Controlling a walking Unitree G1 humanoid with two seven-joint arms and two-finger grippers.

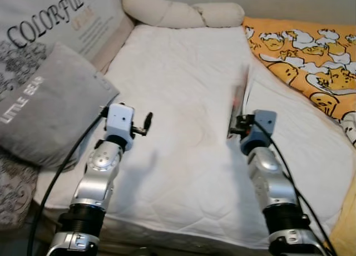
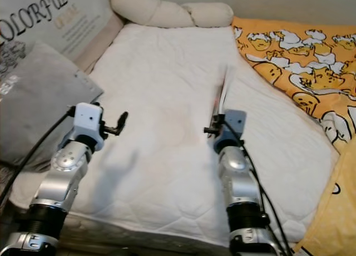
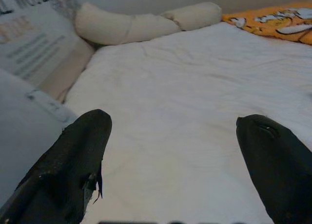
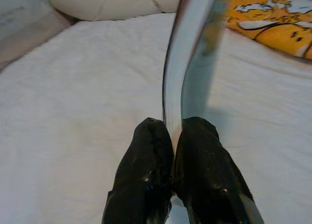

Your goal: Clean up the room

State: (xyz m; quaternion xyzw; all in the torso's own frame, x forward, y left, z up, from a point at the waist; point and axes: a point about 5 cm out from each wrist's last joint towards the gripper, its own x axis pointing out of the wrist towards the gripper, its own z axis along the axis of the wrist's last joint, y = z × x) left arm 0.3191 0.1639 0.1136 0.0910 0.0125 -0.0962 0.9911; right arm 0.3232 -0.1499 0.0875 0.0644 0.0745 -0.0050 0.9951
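My right gripper (image 4: pixel 174 129) is shut on the lower edge of a thin book (image 4: pixel 183 63). The book stands upright on its edge above the white mattress (image 1: pixel 183 72), seen edge-on in the head views as a thin book (image 1: pixel 239 100). The right gripper (image 1: pixel 235 128) is over the middle right of the bed. Over the bed's left part, my left gripper (image 1: pixel 146 124) hangs open with nothing between its black fingers (image 3: pixel 83 151).
A grey "LITTLE BEAR" pillow (image 1: pixel 50 100) and a printed cushion (image 1: pixel 55 16) lie along the bed's left side. A cream knotted bolster (image 1: pixel 178 12) lies at the head. An orange cartoon blanket (image 1: pixel 306 50) covers the right side.
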